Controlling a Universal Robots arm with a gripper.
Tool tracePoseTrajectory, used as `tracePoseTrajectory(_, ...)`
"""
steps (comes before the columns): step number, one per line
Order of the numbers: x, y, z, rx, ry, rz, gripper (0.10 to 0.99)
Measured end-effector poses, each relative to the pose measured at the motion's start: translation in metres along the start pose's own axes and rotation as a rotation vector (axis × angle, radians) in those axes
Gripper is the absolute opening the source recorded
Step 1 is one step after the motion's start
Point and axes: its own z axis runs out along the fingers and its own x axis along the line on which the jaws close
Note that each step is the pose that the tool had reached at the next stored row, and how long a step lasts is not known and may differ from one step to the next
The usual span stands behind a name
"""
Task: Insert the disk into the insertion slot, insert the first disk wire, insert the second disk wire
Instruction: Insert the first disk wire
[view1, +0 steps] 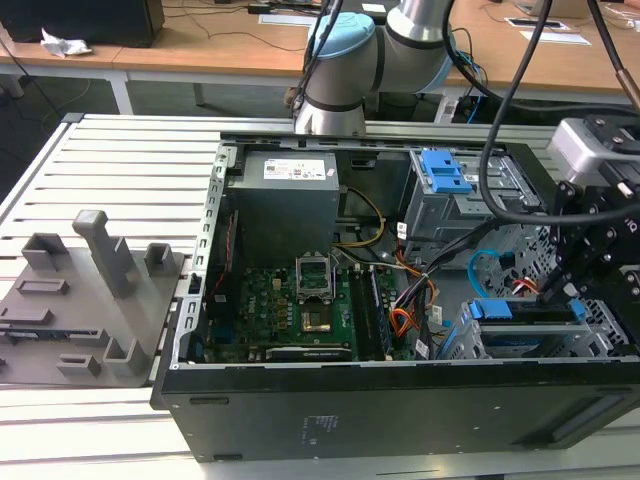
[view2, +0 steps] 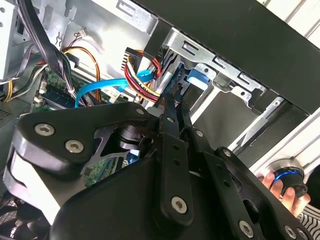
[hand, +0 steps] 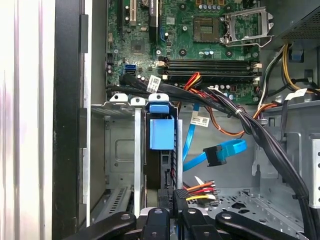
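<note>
The gripper (hand: 172, 196) has its two fingers drawn together on the small black plug of the first disk wire (hand: 198, 187), whose red, yellow and black strands leave to one side of the fingertips. Directly ahead of the fingertips stands the disk (hand: 161, 131), on its edge and clipped in its blue frame, already seated inside the insertion slot (hand: 120, 150). The plug is at the end of the disk that faces the gripper, but I cannot tell if it is pushed fully in.

The second disk wire (hand: 220, 152) hangs free beside the gripper, on the side where the coloured strands go. Its dark plug end is near the disk but apart from it, and nothing holds it.

In the exterior view the gripper (view1: 572, 298) reaches down into the computer case (view1: 400, 410), just above the disk (view1: 522, 312) in the slot (view1: 600, 342). The blue cable (view1: 480, 262) loops on the far side of the gripper.
</note>
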Motion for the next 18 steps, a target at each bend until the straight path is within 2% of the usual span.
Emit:
tracePoseTrajectory(9, 0.0007, -0.0029, 0.0053, 0.0, -0.0015, 0.0, 0.165)
tracePoseTrajectory(18, 0.0007, -0.0039, 0.0068, 0.0, -0.0025, 0.0, 0.176)
